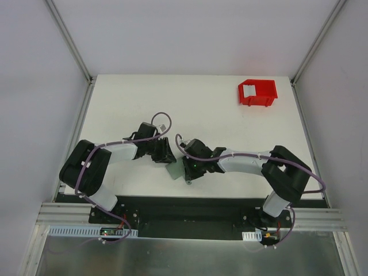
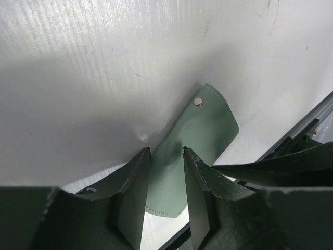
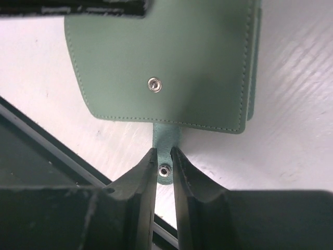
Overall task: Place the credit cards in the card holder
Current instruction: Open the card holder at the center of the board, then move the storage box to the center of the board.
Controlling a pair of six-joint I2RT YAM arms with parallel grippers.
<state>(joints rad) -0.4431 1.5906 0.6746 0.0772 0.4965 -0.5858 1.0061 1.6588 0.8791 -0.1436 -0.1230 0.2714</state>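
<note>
While right gripper [image 3: 164,152] opens over snap tab [image 3: 166,134] of card holder [image 3: 171,57], holder lies flat just ahead of its fingertips. Left gripper [image 2: 166,152] released, fingers apart above holder. Likely step: opening holder. Next: pull tab, lift flap. Credit cards unseen.

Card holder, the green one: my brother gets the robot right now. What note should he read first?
The left gripper is open, fingers apart just over the card holder, which lies on the table near the arms' bases.
The right gripper is slightly open over the holder's snap strap.
No credit cards show at the holder. A pale thing lies in the red bin, too small to name.
Done: holder reached.
Left: find the cards, slide them in.
</note>
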